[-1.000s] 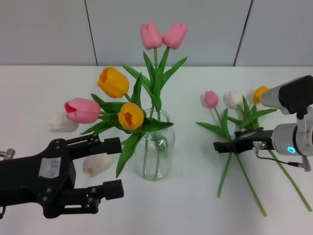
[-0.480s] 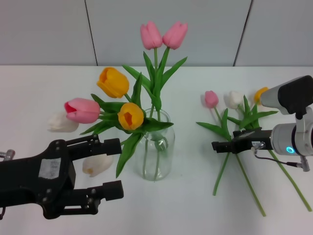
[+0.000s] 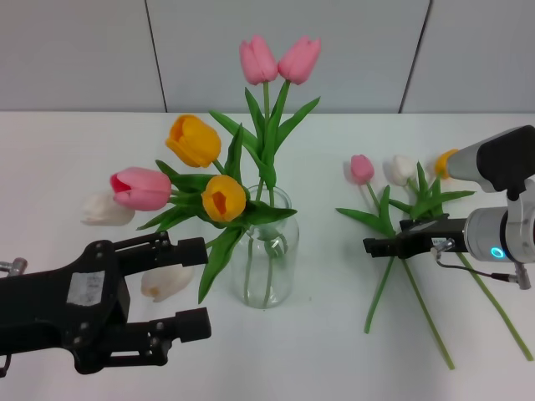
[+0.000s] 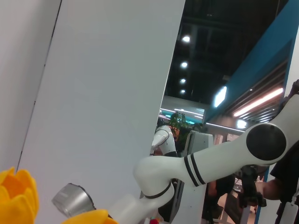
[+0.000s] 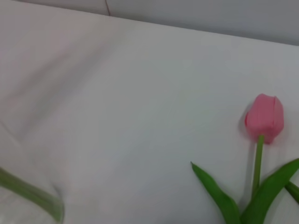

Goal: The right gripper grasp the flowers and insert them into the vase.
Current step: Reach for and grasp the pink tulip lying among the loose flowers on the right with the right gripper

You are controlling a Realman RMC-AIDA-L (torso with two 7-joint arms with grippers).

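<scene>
The flowers, a tulip with a small pink bud [image 3: 361, 169] [image 5: 265, 117] and a long green stem, lie on the white table right of the vase. My right gripper [image 3: 369, 246] reaches in from the right at mid-stem, just below the leaves, and its fingers look shut on the stem. The bud still rests on the table. The clear glass vase [image 3: 267, 276] stands at the centre with several tulips in it; its glass edge [image 5: 28, 205] shows in the right wrist view. My left gripper [image 3: 209, 282] hangs open at the lower left, near the vase.
A white tulip [image 3: 401, 170] and an orange tulip [image 3: 445, 160] lie crossed beside the flowers. Two white blossoms [image 3: 107, 209] [image 3: 165, 281] lie left of the vase. The vase holds paired pink tulips [image 3: 280, 60], orange ones [image 3: 193, 140] and a large pink-red one [image 3: 140, 188].
The right gripper has shifted slightly left and a touch upward at the stem. The stem's lower end has swung a little to the left. The left arm has not moved.
</scene>
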